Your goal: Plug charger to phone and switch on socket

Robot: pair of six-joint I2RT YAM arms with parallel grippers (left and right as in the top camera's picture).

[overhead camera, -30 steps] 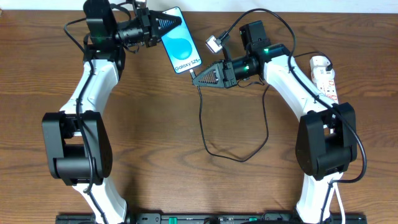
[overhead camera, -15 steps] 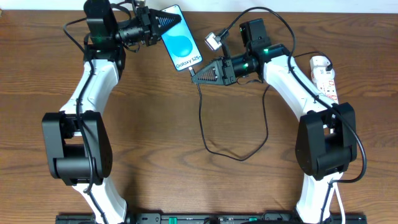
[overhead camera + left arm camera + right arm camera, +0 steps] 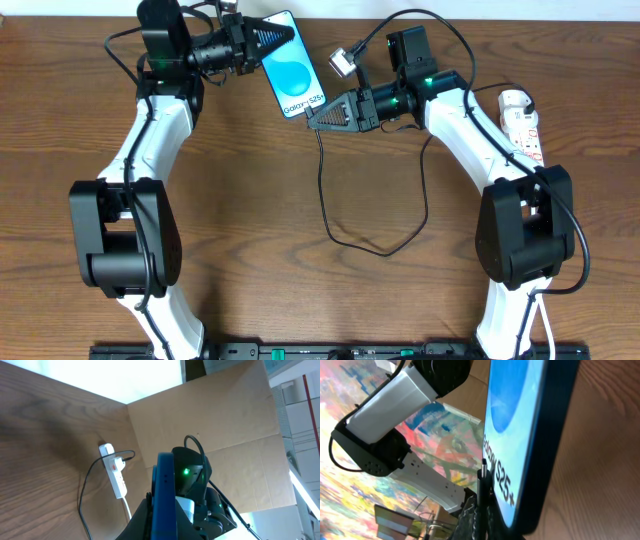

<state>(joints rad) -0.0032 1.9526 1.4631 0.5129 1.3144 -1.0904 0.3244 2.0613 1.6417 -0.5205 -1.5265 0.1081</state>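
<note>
Charger tip (image 3: 483, 467) in right end effector (image 3: 312, 120) sits just beside phone (image 3: 290, 65)

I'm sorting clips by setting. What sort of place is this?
Probably a robotics lab or test bench: two robot arms are mounted at a wooden table, a cardboard sheet stands at its edge, and a phone and power strip serve as props.
</note>
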